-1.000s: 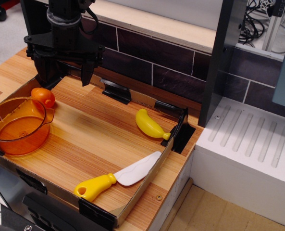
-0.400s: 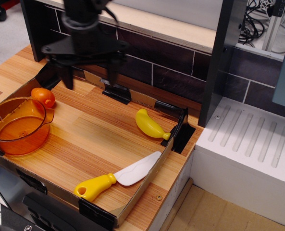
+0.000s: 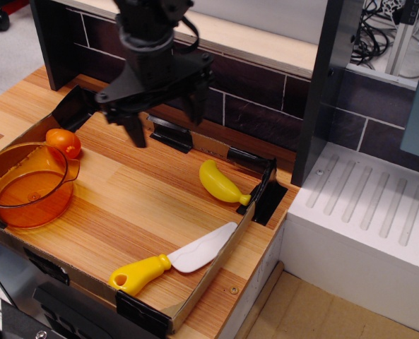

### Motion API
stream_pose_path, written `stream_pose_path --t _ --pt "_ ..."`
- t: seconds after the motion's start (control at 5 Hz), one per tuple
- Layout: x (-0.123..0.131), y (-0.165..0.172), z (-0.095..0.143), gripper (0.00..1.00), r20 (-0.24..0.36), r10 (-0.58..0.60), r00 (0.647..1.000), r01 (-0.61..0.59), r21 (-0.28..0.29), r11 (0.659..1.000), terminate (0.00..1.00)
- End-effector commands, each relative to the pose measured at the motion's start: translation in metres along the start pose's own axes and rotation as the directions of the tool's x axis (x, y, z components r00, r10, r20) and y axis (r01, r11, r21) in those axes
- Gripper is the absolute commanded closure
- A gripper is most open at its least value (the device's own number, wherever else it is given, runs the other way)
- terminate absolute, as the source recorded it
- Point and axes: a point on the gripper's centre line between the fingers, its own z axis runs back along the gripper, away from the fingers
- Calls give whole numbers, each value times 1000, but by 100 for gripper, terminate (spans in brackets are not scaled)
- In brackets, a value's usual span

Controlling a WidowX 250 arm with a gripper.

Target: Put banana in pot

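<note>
A black gripper (image 3: 164,119) is seen in the upper centre of the frame, hanging above the wooden bench (image 3: 124,205) with its two fingers spread wide and nothing held between them. One fingertip (image 3: 138,133) is pointed down toward the bench at the left, and the other is set further right, in front of the dark tiled wall (image 3: 251,92). The gripper is well apart from every object on the bench.

The banana (image 3: 221,183) is found right of centre, lying on its side on the bench with its narrow stem tip turned toward the lower right, close to the black bracket (image 3: 266,187) at the right corner of the low border. It is untouched.

The pot (image 3: 27,185) is placed at the far left edge of the frame, upright, translucent orange, with its pour lip turned toward the right. Nothing is seen inside it. A small orange toy fruit (image 3: 63,142) is set just beside its upper rim; whether the two touch cannot be told.

A toy knife (image 3: 172,260) with a yellow handle and white blade is laid in the lower centre, near the front border, below the banana. A white ribbed surface (image 3: 372,205) is seen at the right of the frame.
</note>
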Motion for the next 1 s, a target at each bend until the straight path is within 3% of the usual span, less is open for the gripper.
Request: stream_pose_path --t 0.0,0.8 --pt "-6 -21 -11 0 -23 98 995 -97 38 995 0" --pt "-27 -29 -55 0 -17 100 995 -97 124 987 0"
